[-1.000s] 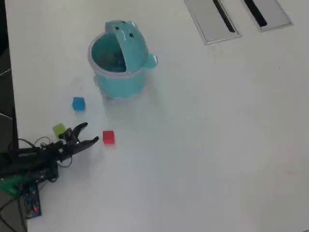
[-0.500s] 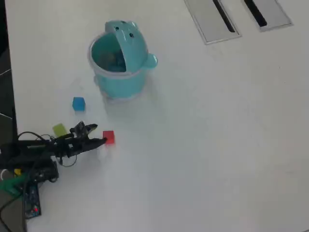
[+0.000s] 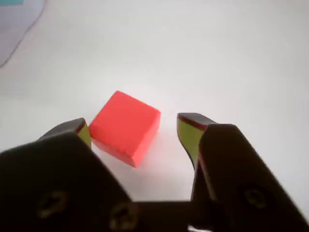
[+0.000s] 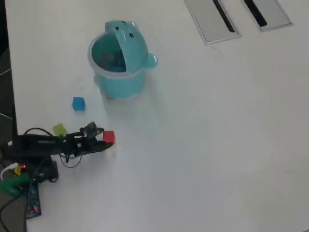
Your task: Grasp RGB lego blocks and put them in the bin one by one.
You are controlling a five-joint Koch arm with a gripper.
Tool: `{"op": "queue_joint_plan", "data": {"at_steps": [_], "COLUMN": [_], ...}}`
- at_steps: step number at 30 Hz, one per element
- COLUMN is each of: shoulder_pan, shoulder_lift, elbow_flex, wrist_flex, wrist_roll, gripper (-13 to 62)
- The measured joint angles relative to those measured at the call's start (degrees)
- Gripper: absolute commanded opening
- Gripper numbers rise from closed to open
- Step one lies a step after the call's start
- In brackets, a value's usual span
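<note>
We see a white table (image 4: pixel 207 145) filling nearly the whole overhead view, evenly lit, with only soft shadows. At its top edge sit two grey panels (image 4: pixel 211 19), each with a dark slot (image 4: pixel 223 15), perhaps cable ports. Along the left edge runs a dark strip (image 4: pixel 6 77) beyond the tabletop.

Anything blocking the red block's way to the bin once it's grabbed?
Nothing visible. The red block sits between the open gripper jaws, and the table up to the bin is bare; the blue block lies off to the left.
</note>
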Motion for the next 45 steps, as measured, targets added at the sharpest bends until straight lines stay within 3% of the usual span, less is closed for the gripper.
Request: {"op": "queue_joint_plan", "data": {"at_steps": [11,35,45], "shoulder_pan": [0.79,-2.81,-2.55], "shoulder_lift": [-5.63,-3.08,-9.40], "elbow_flex": [-3.87,-1.05,-3.25], "wrist_flex": [-1.14,6.68,2.72], "wrist_roll": [-0.35,-0.88,-0.88], "gripper": [32.3,32.3,32.2]}}
